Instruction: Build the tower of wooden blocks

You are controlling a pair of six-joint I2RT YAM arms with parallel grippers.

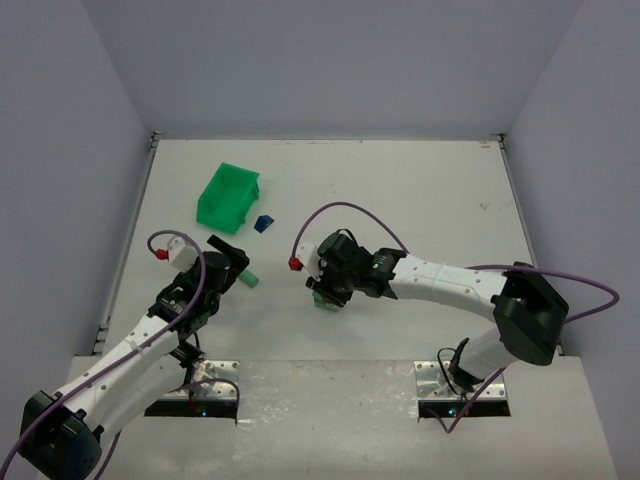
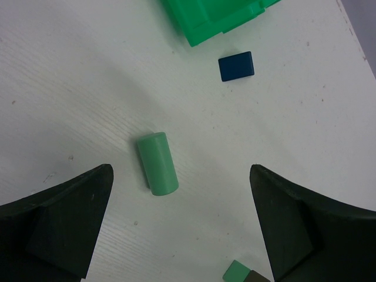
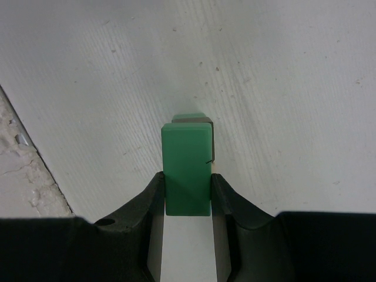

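My right gripper (image 3: 187, 188) is shut on an upright green rectangular block (image 3: 187, 167), seen at the table's middle (image 1: 326, 300). Just behind and below it, mostly hidden, are another green piece (image 3: 189, 117) and a grey-brown piece (image 3: 210, 141); I cannot tell whether the held block touches them. My left gripper (image 2: 181, 174) hangs open over a pale green cylinder (image 2: 157, 163) lying on its side, with nothing between the fingers. A dark blue block (image 2: 236, 66) lies farther off, by the bin. No finished wood block tower shows.
A bright green plastic bin (image 1: 229, 196) stands at the back left, with the blue block (image 1: 263, 224) just right of it. The cylinder (image 1: 248, 279) lies between the two grippers. The table (image 1: 420, 190) has walls on three sides.
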